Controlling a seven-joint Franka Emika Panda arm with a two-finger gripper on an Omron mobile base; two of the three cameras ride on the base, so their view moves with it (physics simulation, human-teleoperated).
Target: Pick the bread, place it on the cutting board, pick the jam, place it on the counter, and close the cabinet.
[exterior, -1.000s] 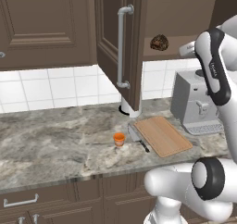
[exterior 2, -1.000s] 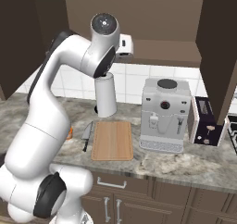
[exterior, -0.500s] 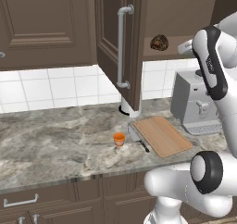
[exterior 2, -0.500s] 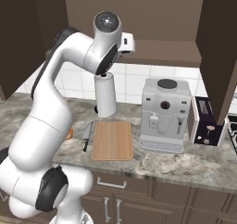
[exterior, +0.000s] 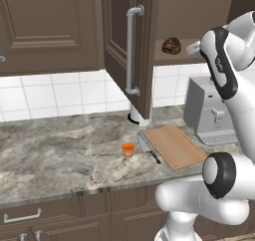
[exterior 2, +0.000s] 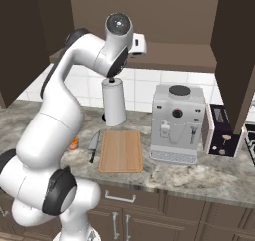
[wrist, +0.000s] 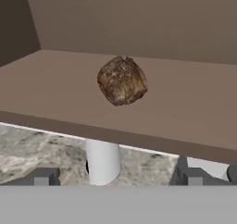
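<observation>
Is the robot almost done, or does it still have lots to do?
Lots left. The small orange jam jar already stands on the grey marbled counter, so that part looks done. The open gripper faces the dark lumpy bread loaf on the cabinet shelf but holds nothing. The light wooden cutting board is bare, and the dark brown cabinet door hangs open.

1. You have the bread (exterior: 172, 45) on the shelf inside the open cabinet (exterior: 130, 46), above the counter (exterior: 60, 150)
2. The jam (exterior: 128, 149) stands on your counter, left of the knife (exterior: 147, 148) and the cutting board (exterior: 174, 145)
3. The coffee machine (exterior 2: 175, 124) sits right of your board
</observation>
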